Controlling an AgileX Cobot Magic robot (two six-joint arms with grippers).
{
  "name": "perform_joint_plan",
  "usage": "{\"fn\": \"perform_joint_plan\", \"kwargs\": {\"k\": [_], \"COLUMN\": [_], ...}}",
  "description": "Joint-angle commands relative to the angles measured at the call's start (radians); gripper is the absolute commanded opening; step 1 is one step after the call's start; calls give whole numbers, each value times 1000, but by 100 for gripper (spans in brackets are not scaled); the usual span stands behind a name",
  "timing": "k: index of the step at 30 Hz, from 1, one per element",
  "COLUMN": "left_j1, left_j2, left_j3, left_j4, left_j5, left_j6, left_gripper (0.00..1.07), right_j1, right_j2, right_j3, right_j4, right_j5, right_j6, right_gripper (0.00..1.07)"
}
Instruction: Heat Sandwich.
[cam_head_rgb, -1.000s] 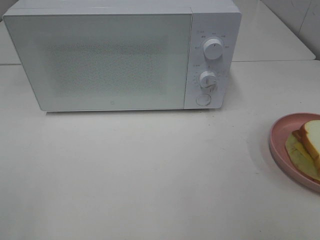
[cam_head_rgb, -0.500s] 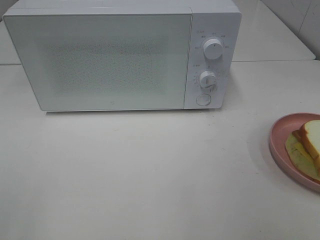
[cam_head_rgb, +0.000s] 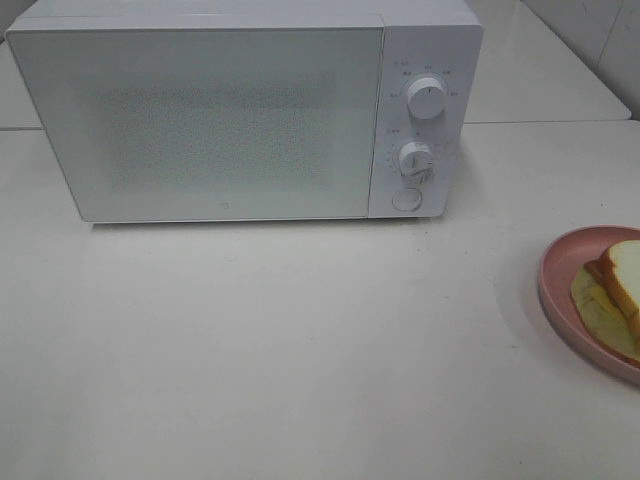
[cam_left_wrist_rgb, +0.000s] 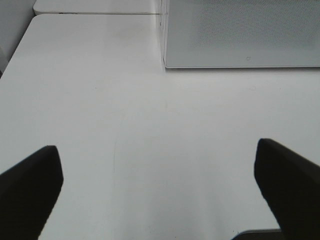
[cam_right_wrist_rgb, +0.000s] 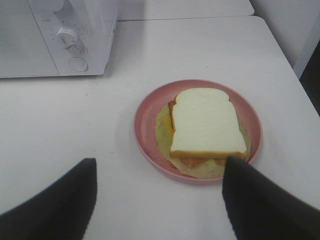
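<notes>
Sandwich (cam_right_wrist_rgb: 207, 122) lies flat on the pink plate (cam_right_wrist_rgb: 145, 127), which rests on the white surface (cam_head_rgb: 300, 350) at about four o'clock from the microwave (cam_head_rgb: 220, 120), well apart from it. Its door looks shut, so nothing has gone in yet. The bread's rounded top points toward the back of the surface, twelve o'clock in the right wrist view, its long axis running that way. Right gripper (cam_right_wrist_rgb: 160, 200) hovers near the plate, jaws apart, likely lined up to grasp. Left gripper (cam_left_wrist_rgb: 157, 192) waits before the door, jaws wide, empty.
</notes>
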Motion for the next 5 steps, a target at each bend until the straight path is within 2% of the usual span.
{"fn": "perform_joint_plan", "kwargs": {"k": [1, 5], "left_j1": [-4, -4], "left_j2": [-17, -17], "left_j3": [2, 2], "left_j4": [2, 2], "left_j5": [2, 2], "left_j6": [-2, -2], "left_gripper": [100, 100], "right_j1": [-6, -6], "right_j2": [-27, -27], "right_j3": [0, 0], "right_j4": [0, 0], "right_j5": [-6, -6], "right_j6": [1, 1], "right_gripper": [68, 68]}}
